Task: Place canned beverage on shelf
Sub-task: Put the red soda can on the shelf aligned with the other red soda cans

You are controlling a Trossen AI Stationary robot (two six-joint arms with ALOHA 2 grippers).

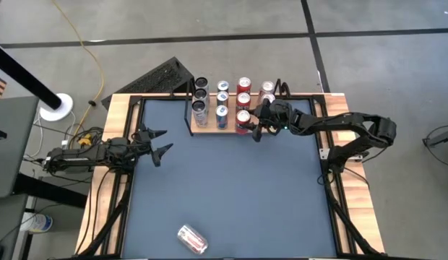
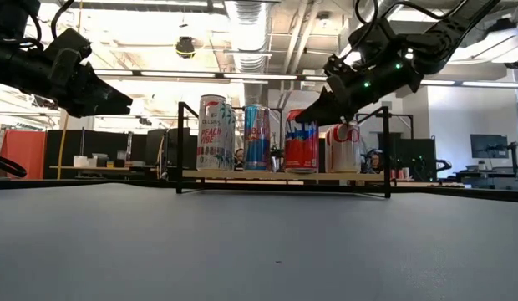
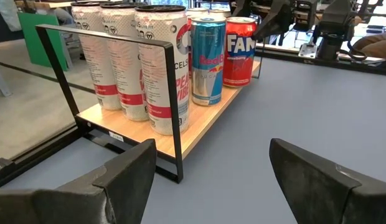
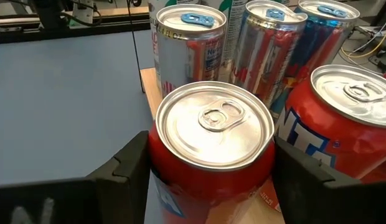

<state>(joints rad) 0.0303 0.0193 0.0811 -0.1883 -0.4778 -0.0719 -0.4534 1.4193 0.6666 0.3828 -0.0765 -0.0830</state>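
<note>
The shelf (image 1: 209, 130) is a light-wood board with black wire uprights at the table's far edge. Several cans stand on it in rows: tall white ones, blue ones and red ones. My right gripper (image 1: 250, 123) is at the shelf's near right and is part open around a red can (image 4: 211, 124) that stands at the front of the red row. My left gripper (image 1: 160, 142) is open and empty over the table's left side, left of the shelf. Another can (image 1: 191, 238) lies on its side near the table's near edge. My right gripper has the red can's upper wall (image 4: 157, 168) between its two fingers, one on each side just under the rim. The fingers slant down from the table's right and from above. The can stands upright with its base on the shelf board (image 2: 301, 173).
The shelf's black wire frames (image 2: 182, 146) rise at both ends. A second red can (image 4: 348, 124) stands right beside the one between my right gripper's fingers, with blue and silver cans behind. The table's wooden borders (image 1: 112, 115) frame the dark mat. A black ribbed object (image 1: 162, 76) lies beyond the far left corner.
</note>
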